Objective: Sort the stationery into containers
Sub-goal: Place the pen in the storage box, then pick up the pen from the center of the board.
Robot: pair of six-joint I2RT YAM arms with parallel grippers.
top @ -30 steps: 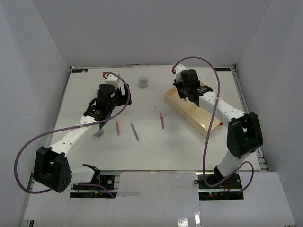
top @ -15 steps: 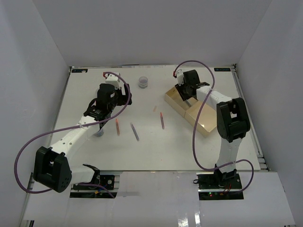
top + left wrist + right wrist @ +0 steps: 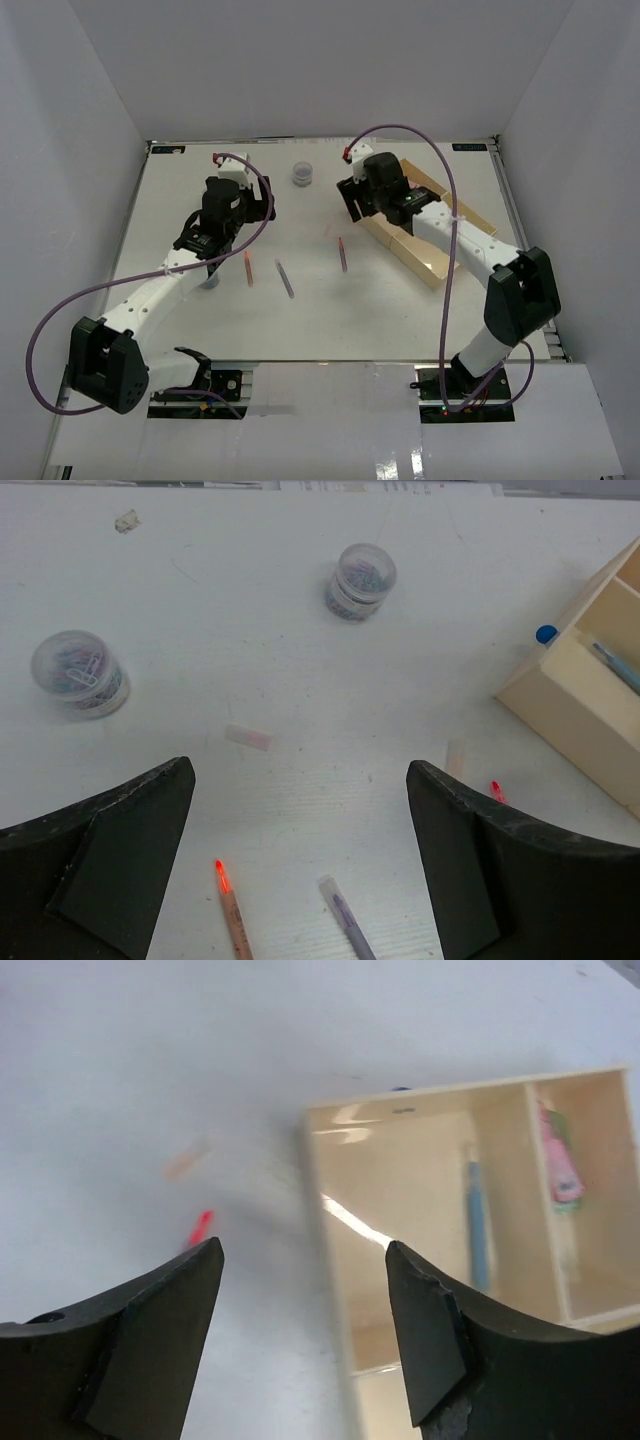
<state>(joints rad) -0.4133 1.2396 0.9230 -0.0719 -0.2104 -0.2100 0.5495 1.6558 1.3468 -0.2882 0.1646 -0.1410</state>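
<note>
**mod_kai:** What's the overhead showing?

**me:** My left arm (image 3: 150, 290) reaches over the tabletop's (image 3: 300, 320) left half, and my right arm (image 3: 470, 235) ends over the tray's (image 3: 425, 262) left end. The wrists don't hide the fingertips there. One tub (image 3: 302, 174) sits at the back. The orange pen (image 3: 248, 268), purple pen (image 3: 285, 278) and pink pen (image 3: 342, 254) lie loose mid-tabletop. A greyish blob (image 3: 208, 282) peeks from under the left arm, I can't tell what.

**mod_kai:** Left wrist cam?

**me:** My left fingers (image 3: 110, 850) are spread wide, nothing between. A second tub (image 3: 78, 672) shows. Both near pens run off the bottom edge, and the tray is cut by the right edge.

**mod_kai:** Right?

**me:** Blurry. My right fingers (image 3: 150, 1330) are spread too, empty, above the tray's corner. A blue pen (image 3: 478, 1220) lies in one compartment, a pink piece (image 3: 558, 1160) next door.
</note>
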